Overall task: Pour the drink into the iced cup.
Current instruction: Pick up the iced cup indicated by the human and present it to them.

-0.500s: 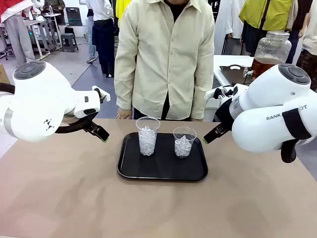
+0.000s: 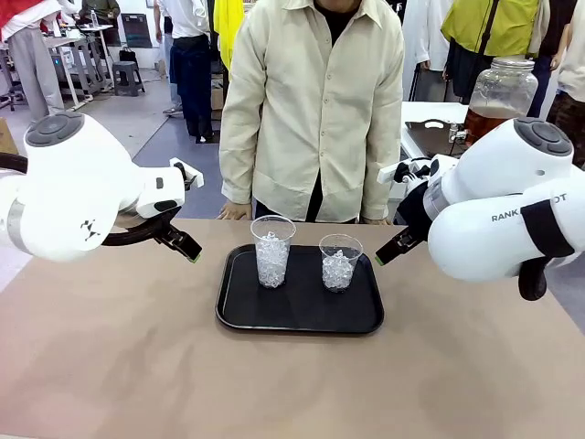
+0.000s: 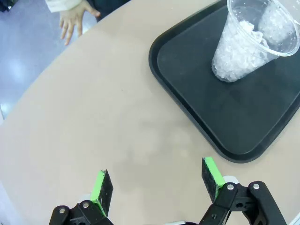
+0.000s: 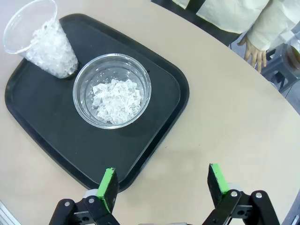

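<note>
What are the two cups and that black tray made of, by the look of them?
Taller cup: probably thin clear plastic; ice shows through its tapered wall. Shorter cup: clear with a thicker rim, glass or stiff plastic. Tray: likely matte black plastic, moulded raised rim.

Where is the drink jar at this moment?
Front view, far right: the drink jar stands in the background beyond the right arm, by a white side table, well away from the black tray.
</note>
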Available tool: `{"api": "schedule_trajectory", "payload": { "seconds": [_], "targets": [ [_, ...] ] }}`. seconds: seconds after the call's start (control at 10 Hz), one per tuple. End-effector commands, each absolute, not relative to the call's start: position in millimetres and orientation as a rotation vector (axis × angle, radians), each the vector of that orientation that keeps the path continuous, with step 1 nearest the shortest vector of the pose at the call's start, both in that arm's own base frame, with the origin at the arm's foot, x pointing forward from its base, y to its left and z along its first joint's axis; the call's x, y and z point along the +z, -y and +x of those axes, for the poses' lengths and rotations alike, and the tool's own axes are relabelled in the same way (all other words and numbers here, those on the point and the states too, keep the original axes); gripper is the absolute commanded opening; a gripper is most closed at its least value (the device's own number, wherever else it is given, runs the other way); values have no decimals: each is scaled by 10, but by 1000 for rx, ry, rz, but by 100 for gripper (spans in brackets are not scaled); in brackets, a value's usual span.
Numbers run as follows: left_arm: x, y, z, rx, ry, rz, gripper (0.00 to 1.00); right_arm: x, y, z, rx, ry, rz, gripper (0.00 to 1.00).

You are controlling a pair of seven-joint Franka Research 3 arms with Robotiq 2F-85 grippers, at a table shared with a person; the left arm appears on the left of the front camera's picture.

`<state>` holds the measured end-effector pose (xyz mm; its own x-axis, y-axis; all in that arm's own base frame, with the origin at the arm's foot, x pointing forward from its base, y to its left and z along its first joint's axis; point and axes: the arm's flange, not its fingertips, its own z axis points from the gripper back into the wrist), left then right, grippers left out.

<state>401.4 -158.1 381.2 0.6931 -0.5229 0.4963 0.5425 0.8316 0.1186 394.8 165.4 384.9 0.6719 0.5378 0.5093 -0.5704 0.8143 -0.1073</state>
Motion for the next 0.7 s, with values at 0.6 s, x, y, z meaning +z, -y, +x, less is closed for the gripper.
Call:
{"api": "schedule_trajectory", "payload": {
  "seconds": [0.6],
  "targets": [
    [3982, 1634, 4064, -578, 541, -61, 100, 4043, -1601, 3986, 613, 535, 173, 100]
  ]
}}
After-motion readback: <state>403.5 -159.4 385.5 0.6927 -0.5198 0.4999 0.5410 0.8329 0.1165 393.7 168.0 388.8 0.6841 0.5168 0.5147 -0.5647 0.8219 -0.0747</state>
